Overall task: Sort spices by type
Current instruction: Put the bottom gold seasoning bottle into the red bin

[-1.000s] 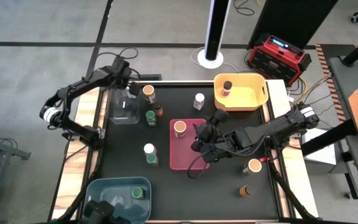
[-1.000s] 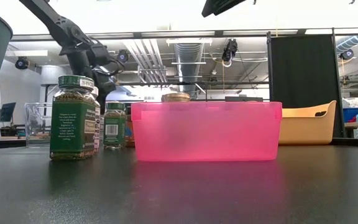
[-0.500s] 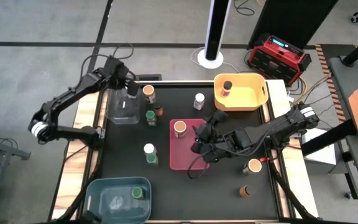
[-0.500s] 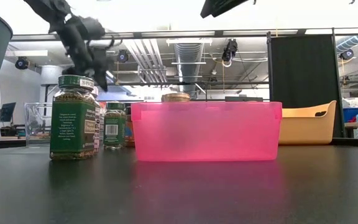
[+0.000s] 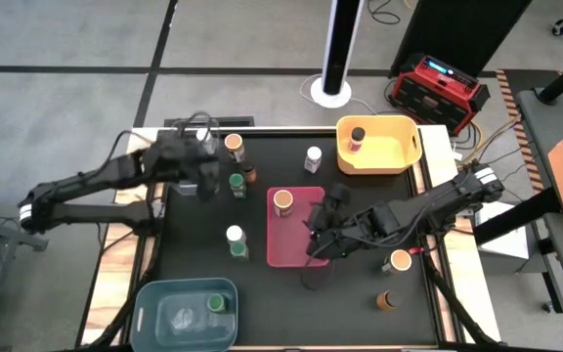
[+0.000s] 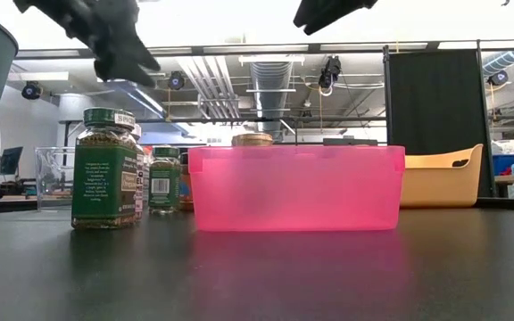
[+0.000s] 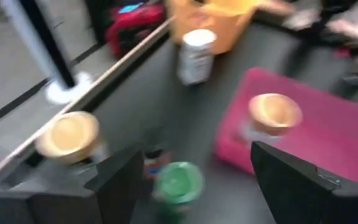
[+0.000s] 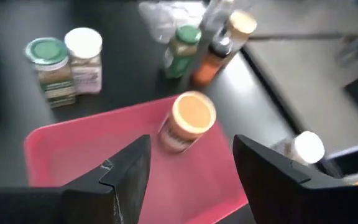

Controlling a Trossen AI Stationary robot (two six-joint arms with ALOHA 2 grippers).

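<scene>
Several small round-lidded spice jars (image 5: 236, 242)

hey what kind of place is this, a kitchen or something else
Probably a robotics lab or workshop, not a kitchen: exposed ceiling ducts and lights overhead, a black curtain partition, and a red equipment box with cables on the grey floor.

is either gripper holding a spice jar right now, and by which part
Nothing is held. The left gripper is open above the green-lidded jar, its fingers empty. The right gripper is open over the pink bin, clear of the orange-lidded jar.
</scene>
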